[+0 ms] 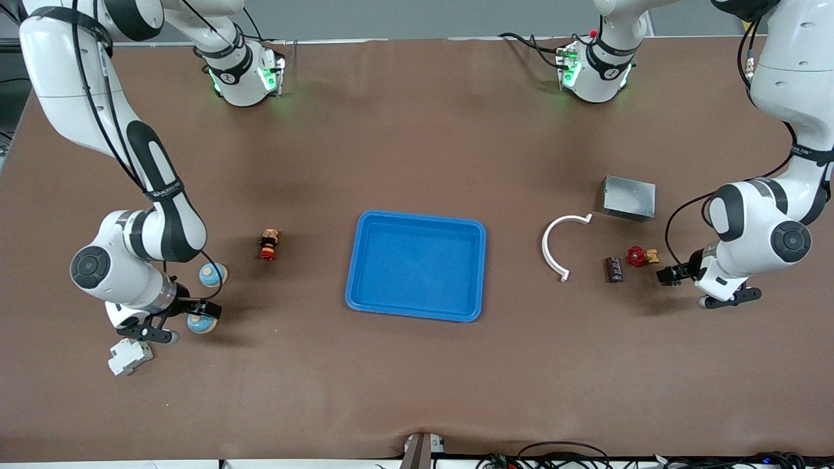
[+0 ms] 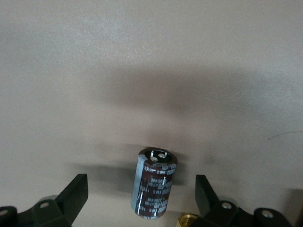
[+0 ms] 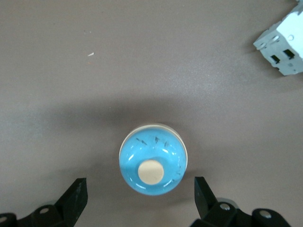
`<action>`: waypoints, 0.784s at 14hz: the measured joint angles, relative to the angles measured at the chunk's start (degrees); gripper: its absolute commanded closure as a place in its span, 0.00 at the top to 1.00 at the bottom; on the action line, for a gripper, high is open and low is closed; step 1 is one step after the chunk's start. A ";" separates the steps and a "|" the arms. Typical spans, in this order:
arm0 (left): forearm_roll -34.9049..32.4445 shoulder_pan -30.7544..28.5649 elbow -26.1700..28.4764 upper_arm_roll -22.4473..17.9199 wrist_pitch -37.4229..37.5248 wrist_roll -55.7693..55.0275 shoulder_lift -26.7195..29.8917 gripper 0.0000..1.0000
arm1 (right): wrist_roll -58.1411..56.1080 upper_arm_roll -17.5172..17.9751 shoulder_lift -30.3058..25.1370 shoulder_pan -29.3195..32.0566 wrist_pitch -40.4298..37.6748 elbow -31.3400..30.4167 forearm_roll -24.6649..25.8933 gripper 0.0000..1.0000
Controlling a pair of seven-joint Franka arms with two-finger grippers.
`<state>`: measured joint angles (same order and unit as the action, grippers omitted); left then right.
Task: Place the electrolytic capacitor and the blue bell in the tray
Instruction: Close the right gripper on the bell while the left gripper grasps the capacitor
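Front view: the bright-blue plastic tray (image 1: 417,266), shallow with rounded corners, sits mid-table with nothing in it. Toward the left arm's end lie a white curved plastic strip (image 1: 559,245), a grey metal box (image 1: 629,198), a red-and-brass valve (image 1: 640,256) and the dark electrolytic capacitor (image 1: 613,269), with the left gripper (image 1: 668,275) just beside them. Toward the right arm's end, two blue bells (image 1: 212,275) and a white circuit breaker (image 1: 129,356) sit by the right gripper (image 1: 207,310). Left wrist view: fingers (image 2: 75,195) spread wide apart, the capacitor (image 2: 154,183) lying between them on the brown mat, its sleeve print too small to read. Right wrist view: glossy blue bell (image 3: 153,159) with a tan button, fingers (image 3: 76,195) apart either side, not touching.
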<state>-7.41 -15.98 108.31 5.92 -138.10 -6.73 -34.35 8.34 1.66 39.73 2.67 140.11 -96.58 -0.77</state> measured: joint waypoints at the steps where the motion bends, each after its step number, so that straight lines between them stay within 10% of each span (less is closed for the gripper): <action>1: 0.00 0.00 0.00 0.00 0.00 -0.10 -0.07 0.98 | -0.04 0.00 0.03 0.00 0.11 0.11 0.15 1.00; 5: 0.00 0.01 -0.01 0.07 0.00 -1.47 -0.22 0.30 | -0.05 -0.01 0.21 0.00 0.60 0.80 1.91 1.00; 8: 0.00 0.02 -0.01 0.25 0.00 -3.56 -0.23 0.04 | -0.05 -0.09 1.01 0.00 2.06 1.11 2.77 1.00; 11: 0.00 0.03 -0.38 0.48 0.00 -4.79 -0.23 0.00 | -0.05 -0.13 1.60 0.00 2.57 1.20 3.06 1.00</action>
<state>-7.41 -15.95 107.93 6.41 -138.10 -11.53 -34.57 8.30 1.54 41.32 2.68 142.68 -95.38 2.30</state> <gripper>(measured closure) 0.665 0.000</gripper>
